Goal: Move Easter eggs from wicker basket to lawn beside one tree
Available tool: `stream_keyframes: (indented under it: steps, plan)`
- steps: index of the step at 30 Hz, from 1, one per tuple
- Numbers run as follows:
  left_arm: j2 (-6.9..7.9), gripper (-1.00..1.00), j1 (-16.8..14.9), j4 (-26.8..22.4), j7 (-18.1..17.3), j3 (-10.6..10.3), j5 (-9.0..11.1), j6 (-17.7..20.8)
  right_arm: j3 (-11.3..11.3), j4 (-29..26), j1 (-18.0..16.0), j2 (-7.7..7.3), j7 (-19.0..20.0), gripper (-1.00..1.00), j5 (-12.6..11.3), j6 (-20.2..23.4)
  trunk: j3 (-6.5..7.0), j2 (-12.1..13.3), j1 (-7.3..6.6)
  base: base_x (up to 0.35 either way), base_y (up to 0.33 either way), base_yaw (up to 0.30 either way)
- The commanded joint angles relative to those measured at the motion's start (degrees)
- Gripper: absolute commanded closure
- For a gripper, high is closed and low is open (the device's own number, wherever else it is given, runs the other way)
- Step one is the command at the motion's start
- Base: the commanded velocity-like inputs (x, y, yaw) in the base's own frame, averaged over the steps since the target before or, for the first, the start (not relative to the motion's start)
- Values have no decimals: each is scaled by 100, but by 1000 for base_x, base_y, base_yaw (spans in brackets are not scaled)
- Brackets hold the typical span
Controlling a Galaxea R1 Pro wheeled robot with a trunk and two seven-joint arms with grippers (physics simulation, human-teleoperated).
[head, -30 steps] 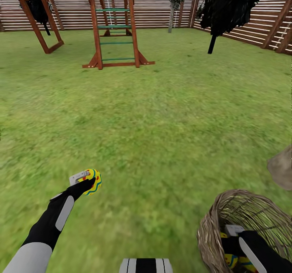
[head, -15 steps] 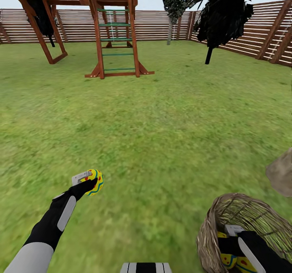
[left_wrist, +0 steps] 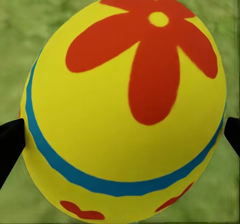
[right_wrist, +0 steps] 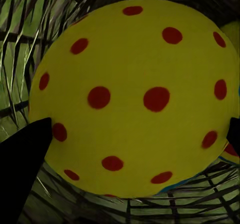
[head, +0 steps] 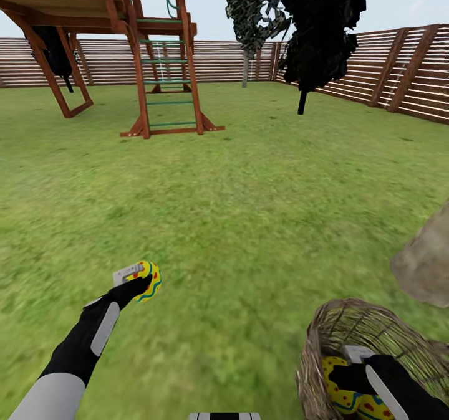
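Green mottled lawn (head: 249,208) fills the fenced garden, with a brown slatted fence (head: 405,71) along the far edge and the 2 o'clock side. At about 11 o'clock stands a wooden playhouse (head: 125,33) with a green-runged ladder (head: 165,83). Toward 12 and 1 o'clock rise two dark-leaved trees (head: 324,27), the nearer one black with a thin trunk. A pale grey-brown mass (head: 427,264) juts in at 4 o'clock; what it is cannot be told.

At 7 o'clock the left gripper (head: 138,281) is held out over the grass, its fingers clenched on a yellow Easter egg (head: 147,280). In the left wrist view this egg (left_wrist: 125,104) shows a red flower and a blue band, with a black fingertip (left_wrist: 10,144) pressed at each side.

At 5 o'clock the wicker basket (head: 324,345) is held above the grass, and the right gripper (head: 352,376) reaches down inside it. In the right wrist view a yellow egg with red dots (right_wrist: 135,97) sits between the dark fingers (right_wrist: 25,174), with woven wicker behind; the fingers look closed against it. In the head view a dotted egg (head: 337,386) lies between that gripper's fingers, and another egg with red marks (head: 374,407) lies just below it in the basket.
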Motion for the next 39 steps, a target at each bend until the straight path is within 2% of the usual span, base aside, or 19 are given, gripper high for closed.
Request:
stream_keyframes:
  steps: [1, 7, 14, 26, 35, 36, 37, 38, 39]
  plan:
    - [-1, 100, 0, 11, 27, 2, 55, 34, 11, -2, -4, -6, 33, 100, 86, 21, 24, 0, -3, 0, 0, -230]
    - [-11, 100, 0, 29, 29, 2, 52, 34, 11, -2, -4, -4, 33, 100, 88, 21, 185, 8, -19, 0, 0, -175]
    - [-3, 100, 0, 31, 29, -99, 54, 26, 11, -2, -4, 3, 33, 100, 88, 12, 342, 17, -37, 0, 0, -11]
    - [-12, 100, 0, 117, 38, -104, 52, 25, 20, -2, -4, 12, 33, 100, 88, 12, 609, 33, -68, 0, 0, -6]
    - [-14, 100, 20, 115, 50, -108, 59, -12, 28, 6, -4, 21, 39, 100, 79, 12, 851, 45, -91, 0, 0, -211]
    - [-22, 100, 32, 95, 53, -110, 56, -98, 31, 6, -4, 23, 40, 100, 79, 12, 873, 47, -94, 0, 0, -145]
    - [-35, 100, 43, 86, 54, -112, 24, -406, 35, 6, -4, 53, 37, 100, 79, 16, 896, 48, -96, 0, 0, -129]
    - [-37, 100, 51, 78, 51, -108, -58, -567, 32, 2, -4, 128, 34, 100, 82, 19, 918, 49, -99, 0, 0, -119]
    - [-38, 100, 69, 84, 53, -105, -146, -571, 30, -4, -4, 186, 33, 100, 83, 20, 940, 51, -101, 0, 0, -111]
